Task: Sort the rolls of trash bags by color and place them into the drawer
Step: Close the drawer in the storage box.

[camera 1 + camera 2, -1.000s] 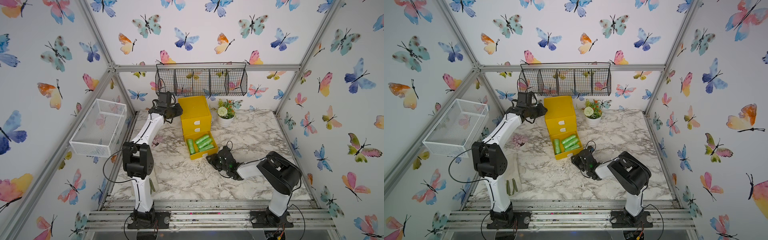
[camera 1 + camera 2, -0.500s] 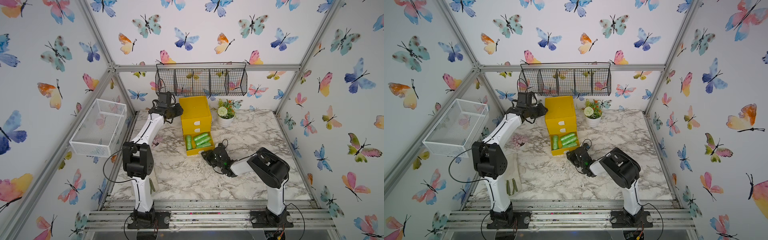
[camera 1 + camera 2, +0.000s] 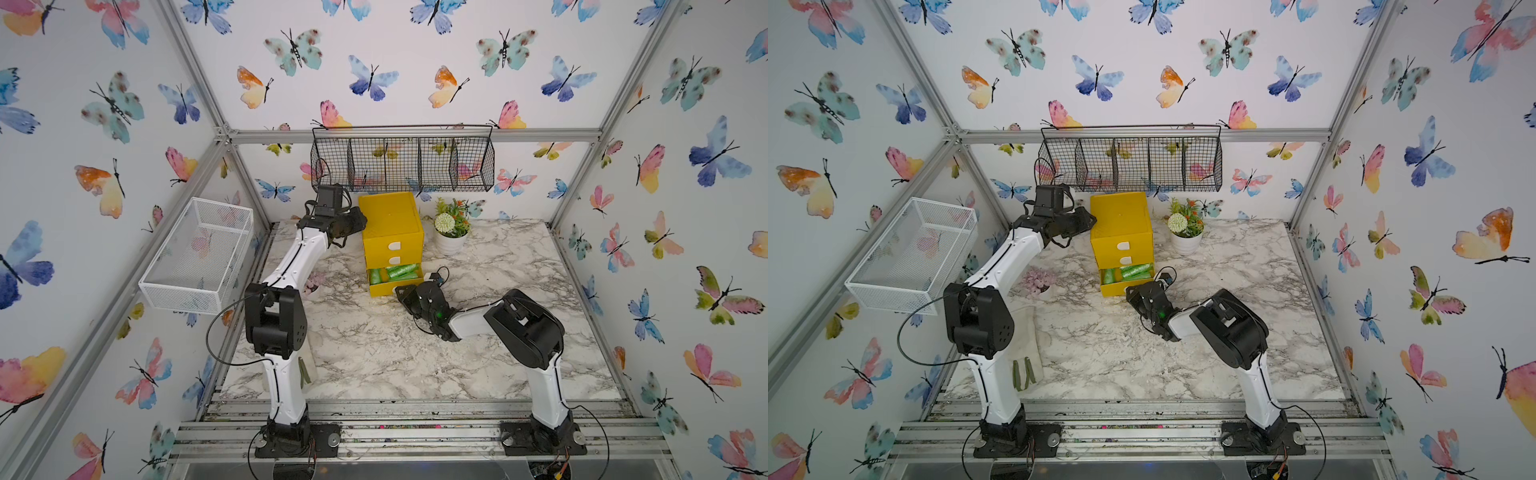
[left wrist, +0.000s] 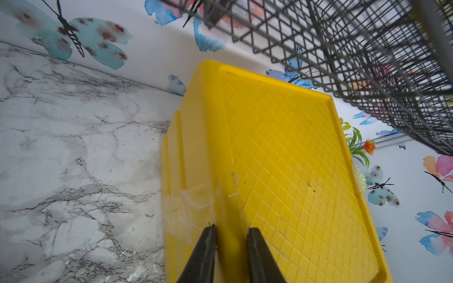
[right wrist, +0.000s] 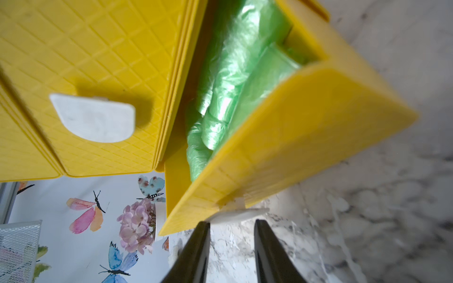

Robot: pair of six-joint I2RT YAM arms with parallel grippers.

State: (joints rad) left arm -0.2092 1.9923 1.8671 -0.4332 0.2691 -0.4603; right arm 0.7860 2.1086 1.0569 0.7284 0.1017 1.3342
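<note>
Marble table (image 3: 374,353) carries everything; black wire basket (image 3: 403,166) hangs on the back wall above it; white mesh basket (image 3: 199,257) is fixed on the wall at my left.

Yellow chest (image 3: 390,220) stands upright at the back of the table under the wire basket; its top two drawers are shut, white tabs facing me. My left gripper (image 4: 231,227) is at the chest's top edge on my left; jaws narrow, one finger to either side of the raised rim; whether they pinch the rim I cannot tell.

Potted plant (image 3: 451,232) sits just beside the chest on my right; a pale cloth (image 3: 1027,353) lies flat near my left arm's base.

Bottom drawer (image 3: 392,287) is pulled part way out of the chest, resting on the marble. The green rolls (image 3: 401,272) lie inside it, packed together, glossy and crinkled; in both top views one lies crosswise at the left end; exact count not readable.

My right gripper (image 5: 231,223) is low at the drawer's front, jaws parted, nothing between them; the drawer's white tab (image 5: 240,212) lies just ahead of the fingertips (image 5: 203,235), one end at or touching a tip.

Pink-purple flower cluster (image 3: 1038,280) sits on the marble to the chest's left, apart from it.
</note>
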